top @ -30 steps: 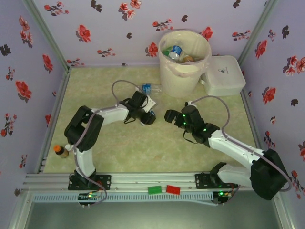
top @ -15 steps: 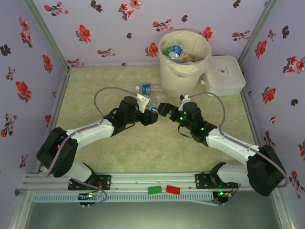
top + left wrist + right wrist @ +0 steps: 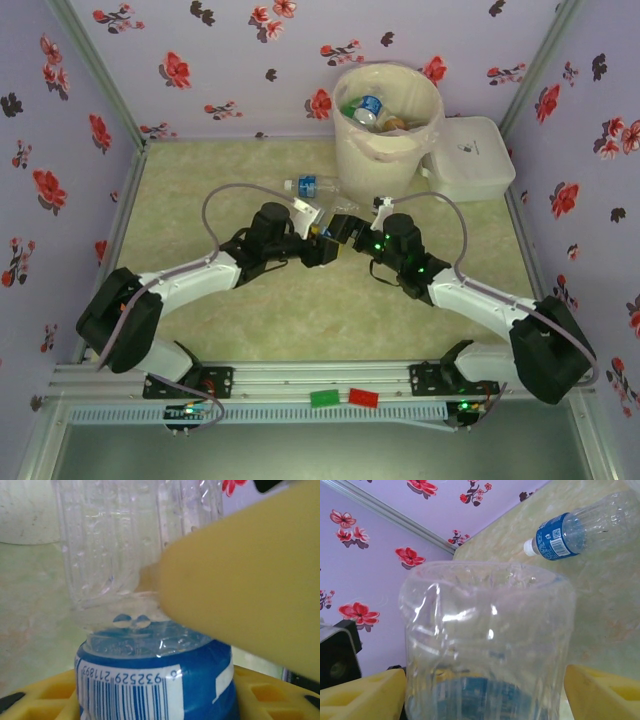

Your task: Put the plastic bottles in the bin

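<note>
Bottle in hand point(image 3: 490, 645) is clear, ribbed plastic, dented near its base, with droplets inside and a blue label wrap. It is held in the air over the middle of the table point(image 3: 200, 190), between the two arms. Left gripper point(image 3: 316, 244) pinches it at the label, yellow fingers point(image 3: 240, 580) pressed against the plastic. Right gripper point(image 3: 484, 694) has one yellow fingertip on each side of the bottle's base, very close to it, but whether they press on it cannot be told. Second bottle point(image 3: 312, 186) lies on its side just beyond the grippers, near the foot of the bin point(image 3: 375, 150), and has a blue label and a white cap. The bin is a cream-white bucket with a pinkish liner over the rim, standing at the far edge and holding several bottles point(image 3: 367, 108). White lidded box point(image 3: 468, 160) sits just beside it on the right. The table surface is mottled pale green, and the walls point(image 3: 200, 60) are lilac with red and dark flowers. Label in hand carries a barcode – digits 932529 legible, the rest uncertain.
</note>
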